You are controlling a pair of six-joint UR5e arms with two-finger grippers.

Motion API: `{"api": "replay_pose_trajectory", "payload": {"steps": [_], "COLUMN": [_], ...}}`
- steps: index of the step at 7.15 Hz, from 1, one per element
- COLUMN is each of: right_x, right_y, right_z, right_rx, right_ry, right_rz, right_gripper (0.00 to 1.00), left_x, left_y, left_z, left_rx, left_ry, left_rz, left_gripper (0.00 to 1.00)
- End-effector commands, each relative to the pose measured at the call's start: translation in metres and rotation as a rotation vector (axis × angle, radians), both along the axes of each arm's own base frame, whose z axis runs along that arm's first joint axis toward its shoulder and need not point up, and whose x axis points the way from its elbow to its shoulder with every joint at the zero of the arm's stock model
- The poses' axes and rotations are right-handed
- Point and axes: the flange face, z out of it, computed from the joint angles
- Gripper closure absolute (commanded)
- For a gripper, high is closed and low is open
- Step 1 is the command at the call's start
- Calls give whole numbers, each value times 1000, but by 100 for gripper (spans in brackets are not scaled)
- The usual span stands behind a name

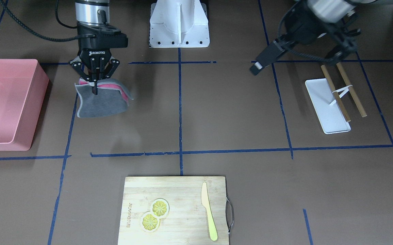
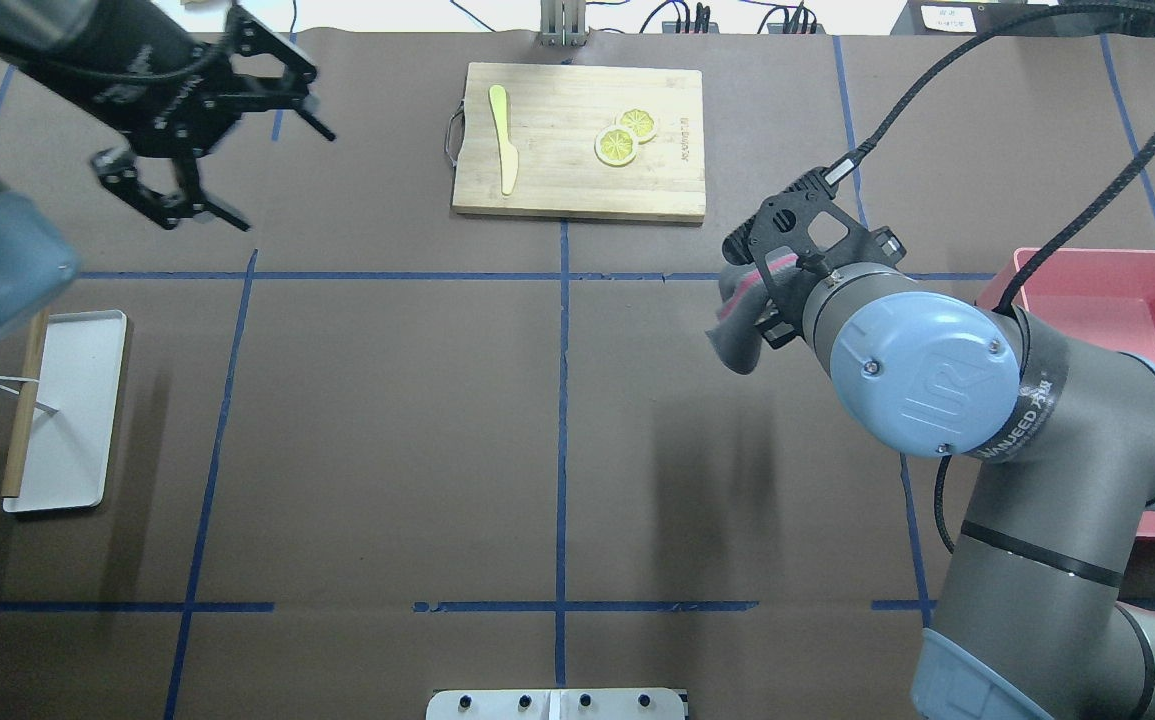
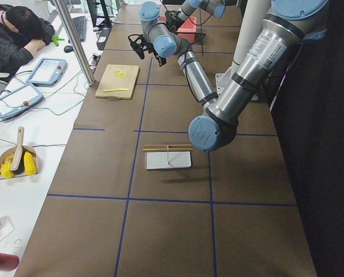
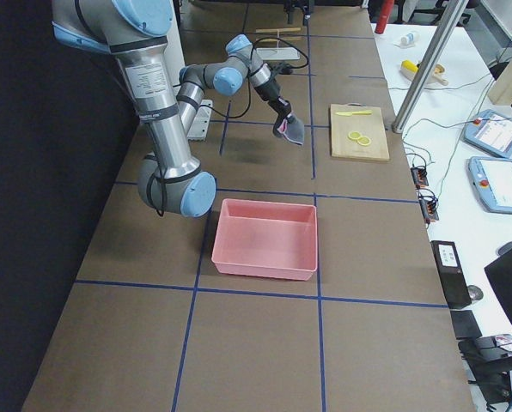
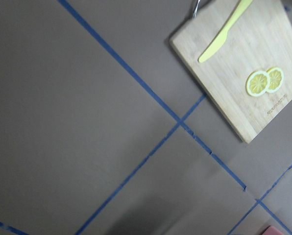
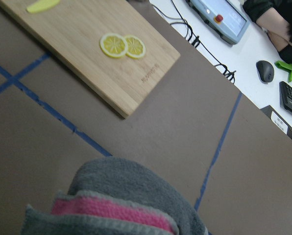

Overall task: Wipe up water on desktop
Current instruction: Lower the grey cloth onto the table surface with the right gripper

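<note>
The desktop is a dark-brown surface crossed by blue tape lines; I can make out no water on it. My right gripper points down near the pink bin and is shut on the top edge of a grey and pink cloth. The cloth hangs from it well above the desktop. In the overhead view the cloth shows below the right wrist, and it fills the bottom of the right wrist view. My left gripper is raised over the far left part of the desktop, open and empty.
A pink bin stands beside the cloth. A wooden cutting board with two lemon slices and a yellow knife lies at the far edge. A white tray with wooden sticks sits under the left arm. A person sits at the side desk.
</note>
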Motion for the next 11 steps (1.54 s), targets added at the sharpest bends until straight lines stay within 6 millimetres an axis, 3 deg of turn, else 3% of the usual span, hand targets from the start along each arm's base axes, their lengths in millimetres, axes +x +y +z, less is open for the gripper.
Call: {"api": "replay_pose_trajectory", "payload": {"steps": [1,2,4,6,8,11], "right_x": [4,-3,-21,-41,-66,-85], "right_y": [-5,-11,-15,-17,-21,-24], "right_z": [42,66,102,135,138,129], "right_rx": [-179,-216,-290,-341,-337,-395], "right_ry": [164,282,360,414,276,179], "right_rz": [-53,-145,-253,-271,-316,-369], "right_gripper": [100,100,100,100,100,100], "left_x": [-78,-97,-126,-133,-137,-146], "left_y": [19,19,14,12,12,11], "left_z": [26,43,65,72,72,72], "left_rx": [111,142,176,178,181,179], "left_ry": [-108,-127,-157,-166,-170,-172], "left_rz": [11,10,-3,-6,-16,-34], "left_gripper": [0,0,0,0,0,0]}}
